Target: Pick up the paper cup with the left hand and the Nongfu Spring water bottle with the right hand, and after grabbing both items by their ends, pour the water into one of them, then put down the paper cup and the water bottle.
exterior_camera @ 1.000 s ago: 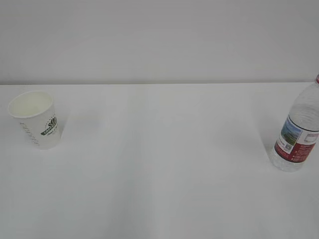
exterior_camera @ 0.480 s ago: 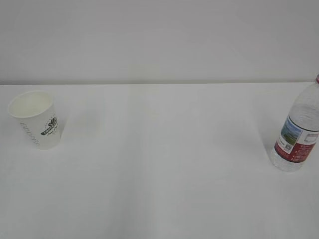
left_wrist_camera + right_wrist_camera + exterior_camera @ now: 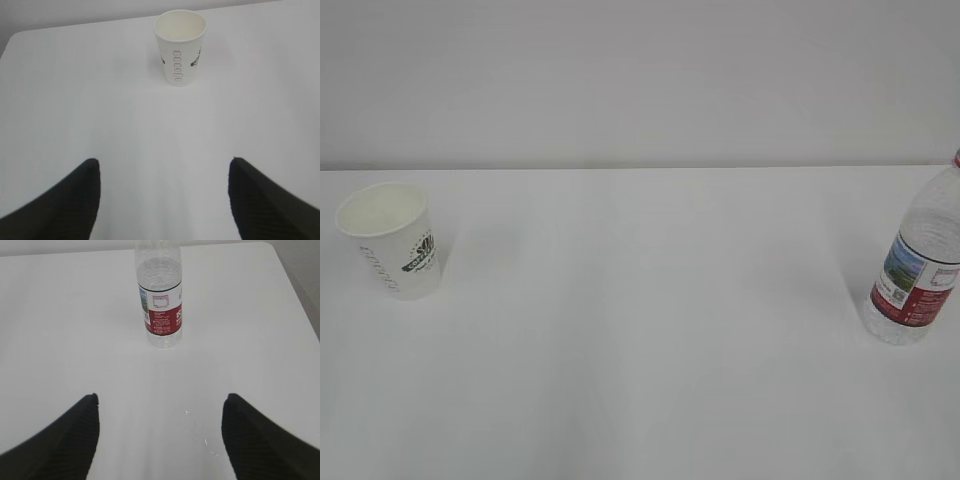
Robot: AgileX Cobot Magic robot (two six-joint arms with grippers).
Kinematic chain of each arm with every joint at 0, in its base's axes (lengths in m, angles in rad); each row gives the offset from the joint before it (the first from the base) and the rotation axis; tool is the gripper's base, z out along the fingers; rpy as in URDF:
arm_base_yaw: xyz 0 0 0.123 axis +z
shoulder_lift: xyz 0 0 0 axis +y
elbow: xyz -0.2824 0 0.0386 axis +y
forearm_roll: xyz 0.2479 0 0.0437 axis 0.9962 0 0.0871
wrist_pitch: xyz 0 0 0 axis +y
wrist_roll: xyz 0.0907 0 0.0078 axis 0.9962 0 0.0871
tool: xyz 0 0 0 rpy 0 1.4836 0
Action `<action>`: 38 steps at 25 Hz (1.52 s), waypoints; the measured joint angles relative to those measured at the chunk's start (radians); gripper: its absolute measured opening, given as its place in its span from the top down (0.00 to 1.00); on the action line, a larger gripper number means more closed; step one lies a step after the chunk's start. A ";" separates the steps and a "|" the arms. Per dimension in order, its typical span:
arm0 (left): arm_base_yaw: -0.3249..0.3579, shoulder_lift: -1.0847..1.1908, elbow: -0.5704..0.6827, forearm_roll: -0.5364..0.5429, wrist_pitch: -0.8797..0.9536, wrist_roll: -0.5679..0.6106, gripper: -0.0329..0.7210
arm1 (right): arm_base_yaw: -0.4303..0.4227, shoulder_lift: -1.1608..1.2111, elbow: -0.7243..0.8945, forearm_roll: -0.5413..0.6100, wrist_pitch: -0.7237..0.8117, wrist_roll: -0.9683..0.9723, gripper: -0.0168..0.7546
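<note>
The white paper cup (image 3: 392, 240) with a dark green logo stands upright at the table's left. It also shows ahead in the left wrist view (image 3: 180, 47), well beyond my left gripper (image 3: 164, 161), which is open and empty. The Nongfu Spring water bottle (image 3: 920, 265), clear with a red-and-white label, stands upright at the right edge of the exterior view. In the right wrist view the bottle (image 3: 160, 300) stands ahead of my open, empty right gripper (image 3: 160, 396); its cap is cut off by the frame. Neither arm shows in the exterior view.
The white table (image 3: 640, 330) runs back to a pale wall. Its rounded left corner (image 3: 15, 37) and right edge (image 3: 295, 295) show in the wrist views. A few small glinting specks (image 3: 205, 440) lie on the table near the right gripper.
</note>
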 joint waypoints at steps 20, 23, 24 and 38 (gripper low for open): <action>0.000 0.000 0.000 0.000 0.000 0.000 0.24 | 0.000 0.000 0.000 0.000 0.000 0.000 0.23; 0.000 0.000 0.000 0.000 0.000 0.000 0.24 | 0.000 0.000 0.000 0.002 0.000 0.000 0.23; 0.000 0.000 0.000 0.000 0.000 0.000 0.24 | 0.000 0.000 0.000 0.002 0.000 0.000 0.23; 0.000 0.002 -0.006 0.000 -0.009 0.000 0.24 | 0.000 0.000 -0.002 0.033 -0.007 -0.063 0.23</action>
